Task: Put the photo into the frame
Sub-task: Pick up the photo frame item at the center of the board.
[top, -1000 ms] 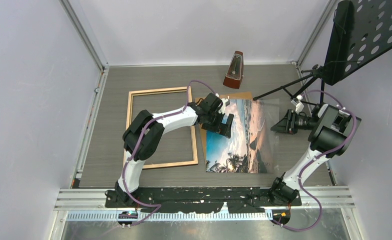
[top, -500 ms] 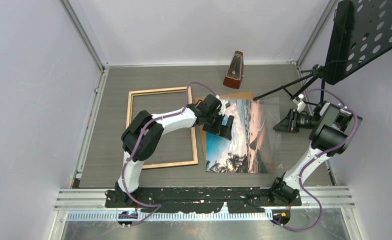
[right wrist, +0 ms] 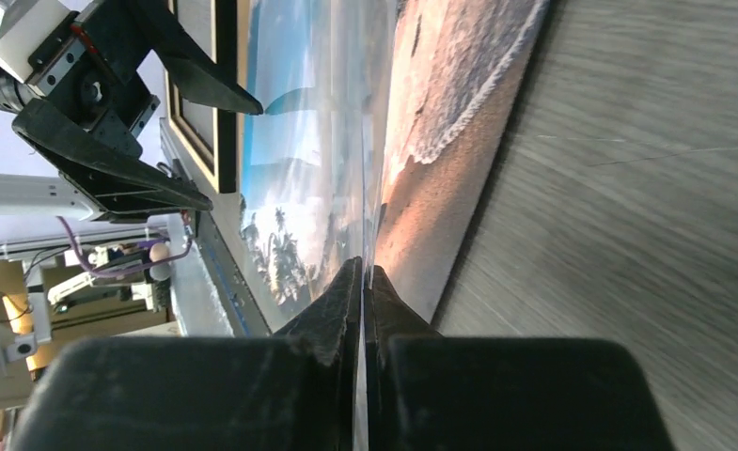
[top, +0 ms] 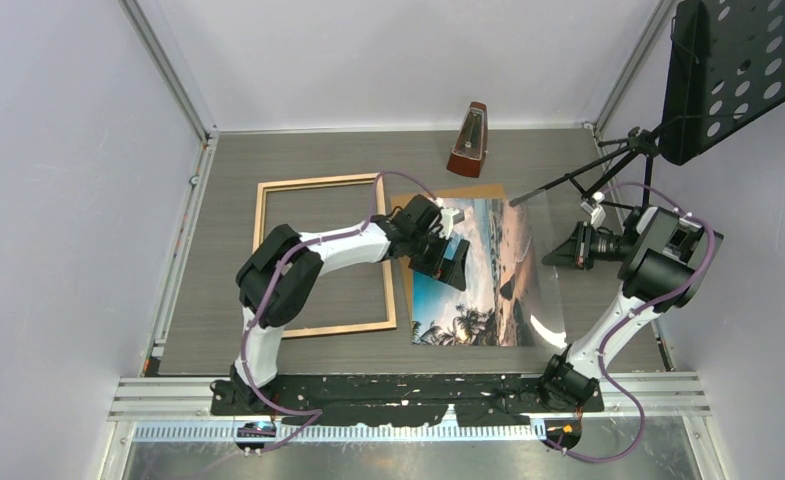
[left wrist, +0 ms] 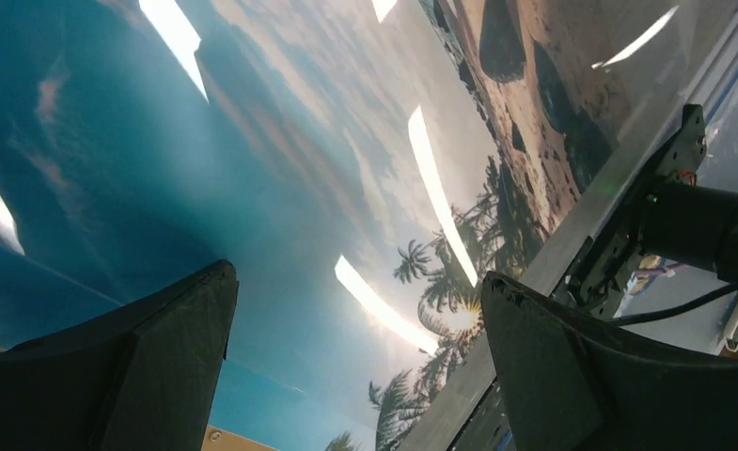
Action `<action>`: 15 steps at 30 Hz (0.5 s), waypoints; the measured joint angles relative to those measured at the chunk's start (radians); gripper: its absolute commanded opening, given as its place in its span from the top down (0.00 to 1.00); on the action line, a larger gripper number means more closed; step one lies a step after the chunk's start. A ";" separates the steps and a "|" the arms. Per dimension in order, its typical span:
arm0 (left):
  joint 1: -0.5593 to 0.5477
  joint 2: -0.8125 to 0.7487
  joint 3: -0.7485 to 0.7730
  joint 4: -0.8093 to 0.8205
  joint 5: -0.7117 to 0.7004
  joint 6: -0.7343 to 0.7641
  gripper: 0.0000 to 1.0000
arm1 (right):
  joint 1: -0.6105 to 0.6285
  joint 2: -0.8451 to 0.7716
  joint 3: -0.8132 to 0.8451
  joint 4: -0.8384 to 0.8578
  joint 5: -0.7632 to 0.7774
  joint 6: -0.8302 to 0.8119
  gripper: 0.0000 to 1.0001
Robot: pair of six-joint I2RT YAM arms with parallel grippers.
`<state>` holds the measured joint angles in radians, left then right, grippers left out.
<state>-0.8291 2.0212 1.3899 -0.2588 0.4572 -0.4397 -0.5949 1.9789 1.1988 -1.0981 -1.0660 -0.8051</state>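
Note:
The photo [top: 473, 290], a glossy beach print, lies flat at mid-table on a brown backing sheet [top: 473, 190]. A clear pane [top: 550, 305] lies over it, its right edge raised off the table. My right gripper [top: 548, 257] is shut on that right edge; in the right wrist view the jaws [right wrist: 365, 274] pinch the thin pane [right wrist: 346, 122] above the photo [right wrist: 449, 141]. My left gripper [top: 453, 258] hovers open over the photo's upper left; its fingers [left wrist: 205, 310] stand wide apart above the print [left wrist: 299, 169]. The frame [top: 320, 184] lies wood side up at the left, with nothing in it.
A metronome [top: 468, 140] stands at the back centre. A black music stand [top: 738, 70] overhangs the right side, its tripod legs [top: 568, 180] reaching the photo's far right corner. Grey walls close in left, back and right.
My right gripper has closed on the pane's right edge. The left gripper has shifted a little and stays open.

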 measured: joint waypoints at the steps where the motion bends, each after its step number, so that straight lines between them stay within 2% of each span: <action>1: 0.000 -0.009 -0.012 0.003 0.005 0.003 0.01 | 0.002 0.000 -0.002 -0.011 -0.003 -0.005 0.94; 6: 0.021 -0.074 -0.047 0.008 0.008 0.031 0.01 | 0.010 0.000 0.000 -0.079 -0.031 -0.042 0.94; 15: 0.124 -0.186 -0.077 0.023 -0.021 0.095 0.01 | 0.010 0.000 0.027 -0.215 -0.083 -0.141 0.94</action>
<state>-0.7055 1.8351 1.3132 -0.2363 0.4358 -0.3443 -0.5846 1.9789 1.2255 -1.3132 -1.1488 -0.9459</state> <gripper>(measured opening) 0.992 0.067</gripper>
